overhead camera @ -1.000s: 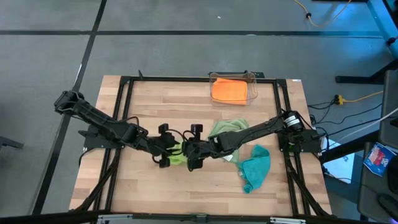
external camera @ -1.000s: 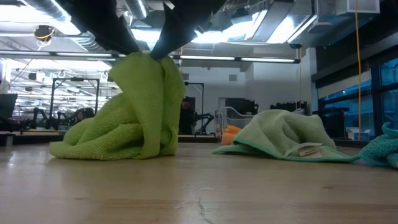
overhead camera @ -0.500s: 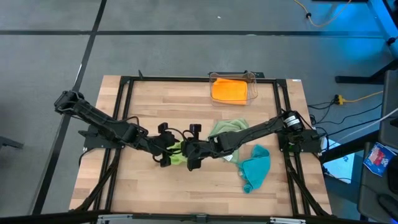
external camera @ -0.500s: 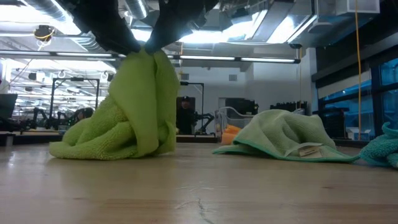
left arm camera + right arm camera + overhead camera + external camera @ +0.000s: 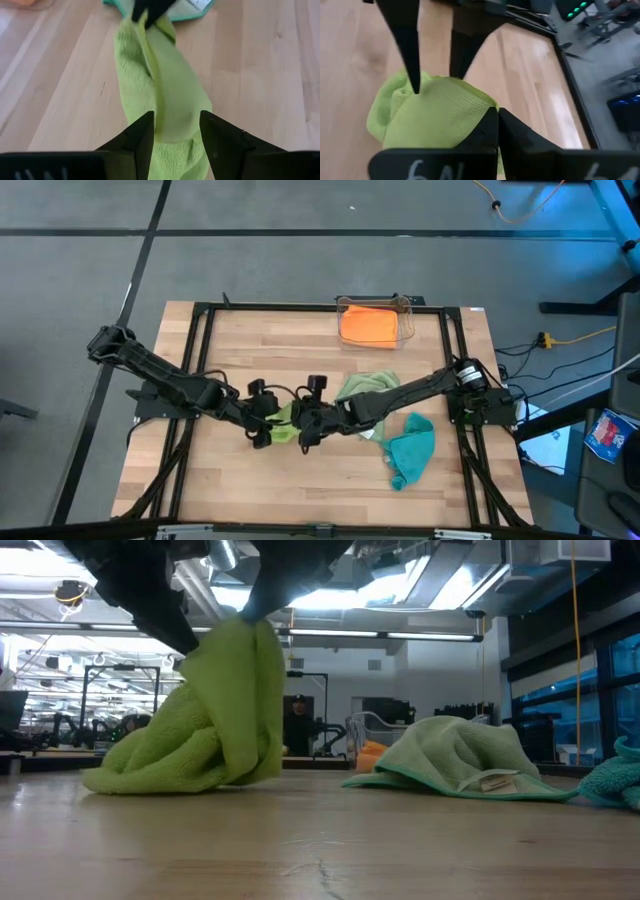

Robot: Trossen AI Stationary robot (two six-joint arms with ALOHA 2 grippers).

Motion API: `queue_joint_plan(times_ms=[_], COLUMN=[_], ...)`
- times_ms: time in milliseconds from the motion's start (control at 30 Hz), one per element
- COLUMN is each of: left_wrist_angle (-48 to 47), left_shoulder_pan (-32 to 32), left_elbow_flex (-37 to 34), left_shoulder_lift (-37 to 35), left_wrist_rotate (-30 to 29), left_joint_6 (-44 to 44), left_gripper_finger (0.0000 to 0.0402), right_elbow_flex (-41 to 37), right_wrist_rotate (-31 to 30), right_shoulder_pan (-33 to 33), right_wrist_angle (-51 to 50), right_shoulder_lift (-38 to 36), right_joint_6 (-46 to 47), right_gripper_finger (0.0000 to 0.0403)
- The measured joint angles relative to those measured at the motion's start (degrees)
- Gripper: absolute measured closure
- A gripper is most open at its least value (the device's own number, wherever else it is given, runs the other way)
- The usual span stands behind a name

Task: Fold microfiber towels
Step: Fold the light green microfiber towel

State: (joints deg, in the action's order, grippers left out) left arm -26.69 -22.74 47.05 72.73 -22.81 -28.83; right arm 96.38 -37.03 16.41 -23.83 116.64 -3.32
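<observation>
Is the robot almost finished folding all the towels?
Not yet. The orange towel already sits in the clear bin. The right gripper pinches the lime towel; the left gripper is open beside it. The sage towel and teal towel lie crumpled.

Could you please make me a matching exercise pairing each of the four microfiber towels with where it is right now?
Things:
1. lime green towel
2. orange towel
3. sage green towel
4. teal towel

Places:
A. inside the clear plastic bin
B. crumpled on the table near the right arm's base
C. pinched and lifted by the right tool
D. heaped on the table, white tag showing, partly under the right arm

Pairs: 1-C, 2-A, 3-D, 4-B
</observation>
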Motion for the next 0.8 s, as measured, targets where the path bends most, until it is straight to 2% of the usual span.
queue_joint_plan(times_ms=[400, 800], left_wrist_angle=[0.1, 0.3], left_shoulder_pan=[0.0, 0.0], left_elbow_flex=[0.0, 0.0], left_shoulder_lift=[0.0, 0.0], left_wrist_rotate=[3.0, 0.5], left_joint_6=[0.3, 2.3], left_gripper_finger=[0.0254, 0.0310], right_elbow_flex=[0.0, 0.0], right_wrist_rotate=[-4.1, -3.5], right_shoulder_pan=[0.3, 0.3], right_wrist_angle=[0.1, -0.3], right_shoulder_lift=[-0.1, -0.2], right_joint_6=[0.1, 0.2], right_gripper_finger=[0.0399, 0.0399])
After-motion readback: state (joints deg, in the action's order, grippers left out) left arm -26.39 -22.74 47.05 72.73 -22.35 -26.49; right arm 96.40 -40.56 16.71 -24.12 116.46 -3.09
